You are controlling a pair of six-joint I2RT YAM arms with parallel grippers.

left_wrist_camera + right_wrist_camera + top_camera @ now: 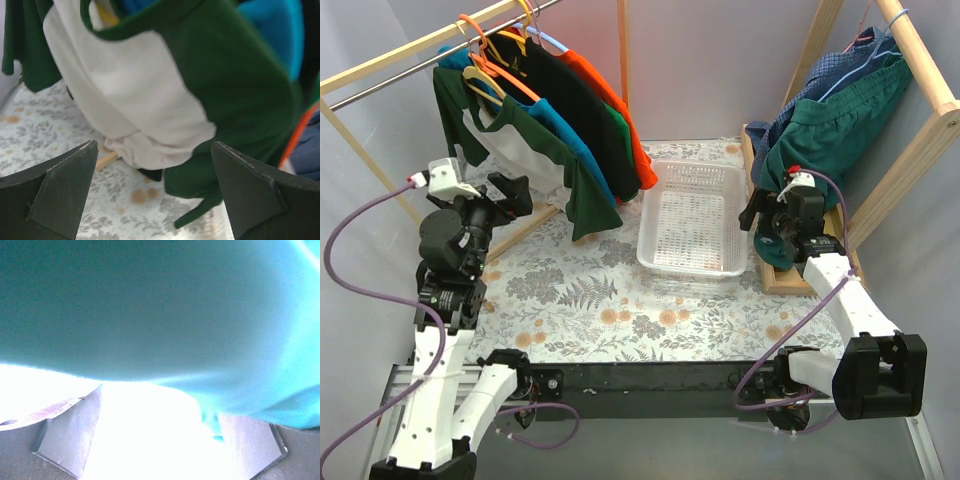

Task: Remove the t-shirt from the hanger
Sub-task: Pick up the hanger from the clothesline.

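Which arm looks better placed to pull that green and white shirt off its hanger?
The left. Its open hand faces the green and white shirt close up; the right hand is far off, by the teal clothes.

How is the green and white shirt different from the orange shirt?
The green shirt has a white front; the orange shirt is one colour. The green shirt hangs first in the row, nearest the left end effector; the orange shirt hangs last, nearest the basket. Both hang on one rail.
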